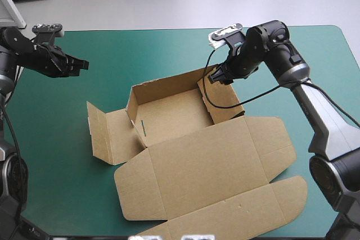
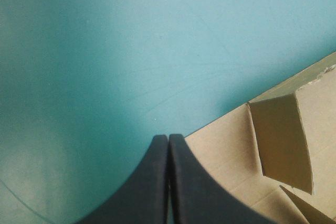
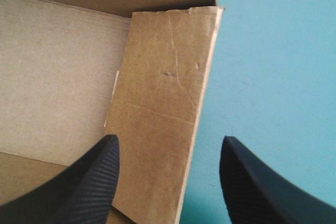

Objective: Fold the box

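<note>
The teal-green cover (image 1: 169,43) is lying bare under the left gripper and around the box. The brown box (image 1: 185,161) is sitting near the table's middle, well apart from the left gripper and directly under the right one. It is standing as an open tray, with its lid (image 1: 225,144) lying flat toward the table's near edge. The box's left side flap (image 1: 107,133) is lying spread out, while its right wall (image 3: 163,103) is standing up between the right gripper's fingers.

The right gripper (image 3: 169,141) is hanging spread wide, one black finger over the tray's inside and the other over the cover, grasping nothing. The left gripper (image 2: 168,138) is hovering clenched and empty above the cover, with a corner of the box just ahead of it.
</note>
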Controlling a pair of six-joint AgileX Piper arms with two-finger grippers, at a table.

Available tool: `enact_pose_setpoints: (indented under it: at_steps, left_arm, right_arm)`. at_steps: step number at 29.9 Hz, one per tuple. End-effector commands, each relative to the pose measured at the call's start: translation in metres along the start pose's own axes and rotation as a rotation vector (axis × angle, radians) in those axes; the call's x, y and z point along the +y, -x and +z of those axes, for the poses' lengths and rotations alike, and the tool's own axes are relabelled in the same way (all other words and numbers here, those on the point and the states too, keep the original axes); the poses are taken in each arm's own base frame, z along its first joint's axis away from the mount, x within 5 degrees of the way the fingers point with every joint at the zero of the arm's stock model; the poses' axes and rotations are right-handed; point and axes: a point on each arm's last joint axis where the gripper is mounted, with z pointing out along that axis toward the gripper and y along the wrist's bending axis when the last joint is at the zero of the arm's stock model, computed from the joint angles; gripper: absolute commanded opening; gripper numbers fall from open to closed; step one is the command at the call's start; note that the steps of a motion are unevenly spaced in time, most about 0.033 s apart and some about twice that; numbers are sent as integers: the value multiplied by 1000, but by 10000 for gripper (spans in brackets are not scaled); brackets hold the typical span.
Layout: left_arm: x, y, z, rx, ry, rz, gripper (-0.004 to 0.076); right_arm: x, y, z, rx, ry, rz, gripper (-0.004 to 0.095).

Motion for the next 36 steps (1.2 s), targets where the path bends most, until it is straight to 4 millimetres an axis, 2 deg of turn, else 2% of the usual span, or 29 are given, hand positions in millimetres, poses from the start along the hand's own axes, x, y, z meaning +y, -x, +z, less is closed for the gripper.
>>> enact_pose_setpoints:
  at_steps: [1,9,17,30,36]
  left_arm:
    - [-11,6,-25,-100,-16,12,-8]
    - [-11,6,-25,-100,-16,12,-8]
    - [-12,6,-25,-103,-34,6,-8]
    - [-13,6,-25,-96,-45,10,-8]
    - [-13,6,-25,-96,-45,10,-8]
  right_arm:
    - [-1,-2,-20,-39,-41,-4,540]
    - [-3,-17,4,63,-66,12,540]
    - [-2,-18,13,84,-46,19,540]
    - [-1,-18,55,176,-22,25,540]
    - [-1,-18,59,185,-21,25,540]
